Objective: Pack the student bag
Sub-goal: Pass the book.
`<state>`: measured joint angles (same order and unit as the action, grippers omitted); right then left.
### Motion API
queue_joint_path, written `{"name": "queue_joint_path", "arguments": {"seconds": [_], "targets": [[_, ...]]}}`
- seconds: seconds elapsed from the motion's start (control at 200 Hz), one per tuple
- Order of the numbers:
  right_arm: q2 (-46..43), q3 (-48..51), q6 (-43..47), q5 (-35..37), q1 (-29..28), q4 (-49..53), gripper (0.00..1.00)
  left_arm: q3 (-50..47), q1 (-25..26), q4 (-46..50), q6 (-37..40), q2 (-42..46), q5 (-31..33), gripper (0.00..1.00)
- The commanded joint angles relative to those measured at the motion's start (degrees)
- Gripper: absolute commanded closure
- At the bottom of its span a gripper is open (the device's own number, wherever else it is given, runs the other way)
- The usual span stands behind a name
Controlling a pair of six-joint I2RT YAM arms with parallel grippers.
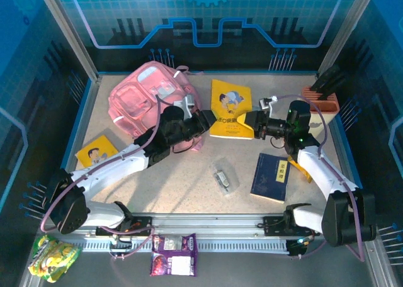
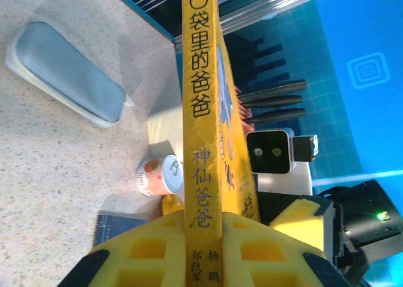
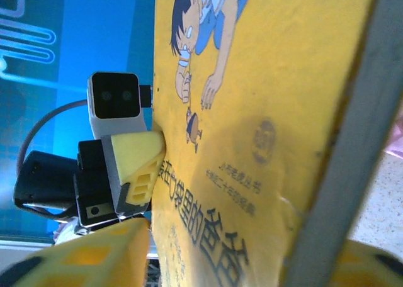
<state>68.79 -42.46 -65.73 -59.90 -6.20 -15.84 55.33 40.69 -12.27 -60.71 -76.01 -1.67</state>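
Around the whole rig, blue panelled walls (image 1: 201, 22) printed with grid and circuit lines. Beneath them, speckled beige table (image 1: 189, 192) edged in blue. At its far left, student bag (image 1: 141, 98), lying flat. Just right of it, yellow book (image 1: 231, 107), pinched at its left edge by left gripper (image 1: 210, 120); right gripper (image 1: 257, 122) astride the right edge, clamped or not cannot tell

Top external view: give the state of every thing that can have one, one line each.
pink backpack: lying on the table, open or zipped unclear
large yellow book: closed, held off the table
left end effector: shut on the large yellow book
right end effector: jaws straddle that book, grip unclear
navy book: closed, flat on the table
small yellow book: closed, flat
pen holder: upright
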Motion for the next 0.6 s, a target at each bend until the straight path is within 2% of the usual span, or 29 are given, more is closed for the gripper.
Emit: {"name": "queue_joint_path", "arguments": {"seconds": [0.0,0.1,0.195,0.265,0.305,0.35,0.495,0.595], "targets": [[-1.19,-2.72,5.88,0.48,0.30,7.40,0.64,-0.12,0.14,1.02,3.68,2.10,3.72,1.00],[-1.21,-3.61,8.70,1.74,0.32,10.85,0.77,0.14,0.09,0.79,4.10,1.29,3.36,1.00],[-1.22,-4.06,9.94,2.50,0.40,11.92,0.94,-0.03,0.10,1.33,4.72,0.87,3.42,1.00],[-1.37,-5.01,12.51,3.66,0.47,15.35,1.00,-0.69,0.14,1.83,5.82,1.33,3.58,1.00],[-1.47,-5.79,14.51,4.34,0.58,17.85,1.00,-0.92,0.10,2.76,7.40,1.71,3.47,0.88],[-1.59,-6.96,17.06,5.50,0.81,21.52,1.00,-0.51,0.09,5.52,10.32,2.23,3.54,0.80],[-2.69,-10.42,24.82,10.39,1.55,31.70,1.00,2.62,0.09,18.81,23.08,4.67,7.44,0.59],[-3.15,-10.80,27.21,12.96,1.87,34.63,1.00,5.15,-0.08,27.53,32.97,4.52,10.79,0.50]]}}
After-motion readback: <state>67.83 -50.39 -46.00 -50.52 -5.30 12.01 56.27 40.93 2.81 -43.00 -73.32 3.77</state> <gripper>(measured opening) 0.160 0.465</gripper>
